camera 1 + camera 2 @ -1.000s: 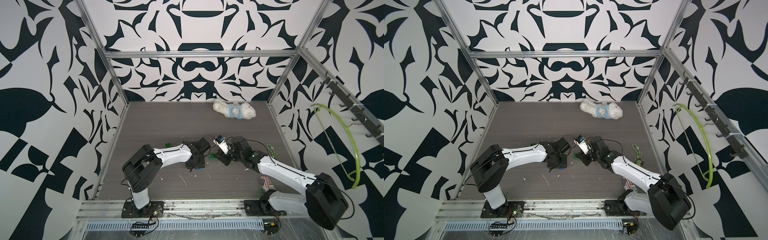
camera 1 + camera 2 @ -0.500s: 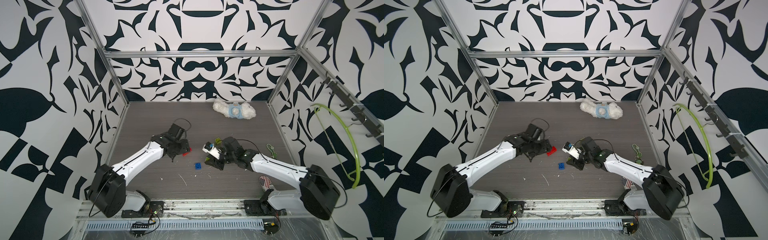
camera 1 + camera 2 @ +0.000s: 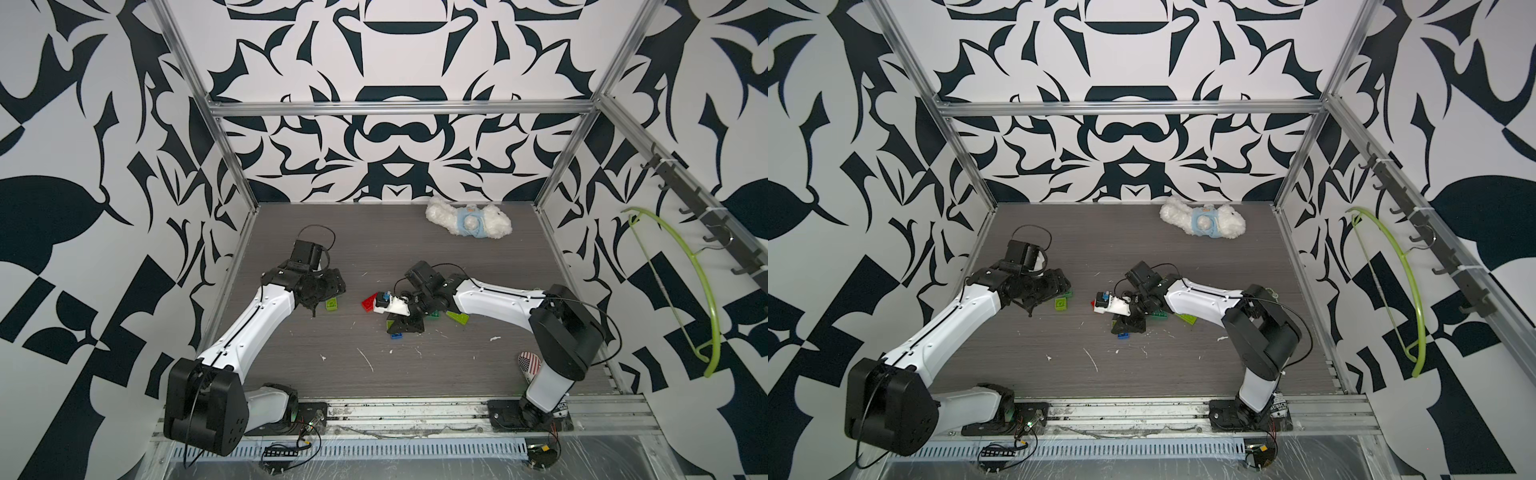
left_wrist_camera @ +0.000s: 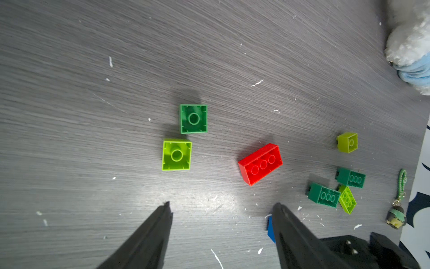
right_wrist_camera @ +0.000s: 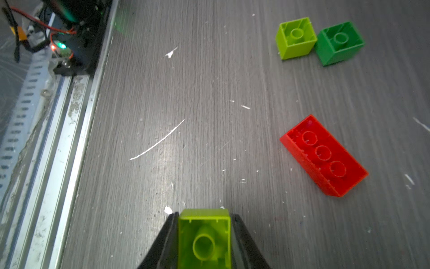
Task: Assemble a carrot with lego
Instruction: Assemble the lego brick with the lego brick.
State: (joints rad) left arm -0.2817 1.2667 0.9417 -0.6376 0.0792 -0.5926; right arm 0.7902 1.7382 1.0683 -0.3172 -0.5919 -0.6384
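left end effector (image 4: 222, 206) spread, withdrawn left | right end effector (image 5: 204, 216) pinching lime brick (image 5: 204, 240) | red brick (image 4: 260, 164) loose, nothing joined yet

bricks (image 4: 260, 164) 9 | plush (image 3: 467, 222) 1 | keychain (image 4: 395, 216) 1 | hanger (image 3: 715, 330) 1

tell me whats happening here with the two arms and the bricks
Two robot arms are working with loose lego bricks on a grey table. The right gripper is shut on a lime square brick. The left gripper is open and empty, hovering near a red oblong brick, a second lime square and a green square, all lying hollow side up. Nothing looks stacked yet.
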